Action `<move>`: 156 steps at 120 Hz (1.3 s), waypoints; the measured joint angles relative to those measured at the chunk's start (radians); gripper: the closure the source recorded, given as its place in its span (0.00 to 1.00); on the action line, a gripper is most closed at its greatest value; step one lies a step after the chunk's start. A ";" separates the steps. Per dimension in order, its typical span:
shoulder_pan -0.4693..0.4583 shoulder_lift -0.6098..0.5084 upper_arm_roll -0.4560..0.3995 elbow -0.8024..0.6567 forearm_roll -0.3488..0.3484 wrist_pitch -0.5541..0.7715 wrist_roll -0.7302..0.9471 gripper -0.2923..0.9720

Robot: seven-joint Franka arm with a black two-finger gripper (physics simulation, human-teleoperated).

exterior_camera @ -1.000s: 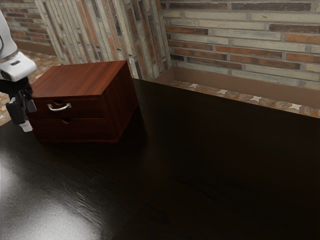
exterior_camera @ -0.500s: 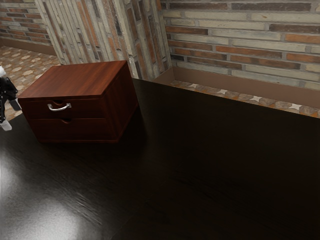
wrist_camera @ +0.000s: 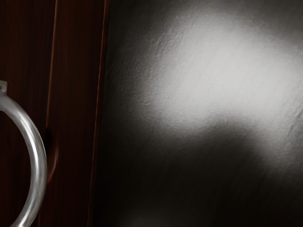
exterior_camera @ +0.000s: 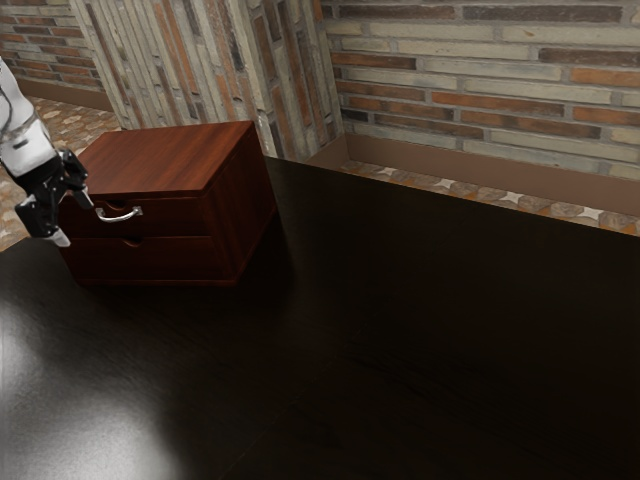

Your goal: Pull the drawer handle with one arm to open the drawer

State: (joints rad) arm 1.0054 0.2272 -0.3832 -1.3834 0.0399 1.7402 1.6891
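Up front, the glossy dark wood table [exterior_camera: 350,380] is catching a pale glare. Further back, at the exterior view's left, the black two-finger gripper [exterior_camera: 73,220] is hanging w/ jaws apart, gripping nothing, one fingertip just beside the left end of the curved silver metal handle [exterior_camera: 118,213]. That handle is sitting on the top drawer [exterior_camera: 175,215] of the reddish-brown wooden two-drawer cabinet [exterior_camera: 170,160], its front lying flush w/ the lower drawer [exterior_camera: 150,258]. Behind, a weathered brick wall [exterior_camera: 480,80] is running across.
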 joint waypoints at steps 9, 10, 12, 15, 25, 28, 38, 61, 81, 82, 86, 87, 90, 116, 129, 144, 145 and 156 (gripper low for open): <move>-0.002 0.018 0.000 0.002 0.007 0.015 0.010 0.23; -0.003 0.019 0.001 0.002 0.007 0.017 0.011 0.23; -0.003 0.022 0.001 0.003 0.008 0.020 0.013 0.23; -0.005 0.025 0.001 0.004 0.010 0.023 0.016 0.23; -0.015 0.034 0.001 0.008 0.018 0.035 0.026 0.23; -0.018 0.038 0.001 0.009 0.020 0.038 0.028 0.23; -0.022 0.048 0.001 0.011 0.025 0.047 0.036 0.25; -0.034 0.065 0.001 0.012 0.041 0.066 0.050 0.32; -0.037 0.070 0.001 0.011 0.062 0.079 0.059 0.37; -0.037 0.071 0.001 0.011 0.063 0.080 0.059 0.37; -0.038 0.075 0.001 0.011 0.064 0.083 0.061 0.35; -0.038 0.075 0.001 0.011 0.065 0.083 0.061 0.35; -0.039 0.077 0.000 0.011 0.066 0.085 0.062 0.35; -0.038 0.082 0.001 0.010 0.070 0.093 0.068 0.43; -0.039 0.081 0.001 0.008 0.070 0.095 0.068 0.46; -0.039 0.079 0.002 0.003 0.069 0.096 0.066 0.47; -0.039 0.079 0.002 0.002 0.069 0.097 0.066 0.47; -0.040 0.077 0.003 -0.002 0.069 0.098 0.064 0.45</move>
State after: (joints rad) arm 0.9658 0.3039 -0.3797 -1.3857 0.1086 1.8378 1.7526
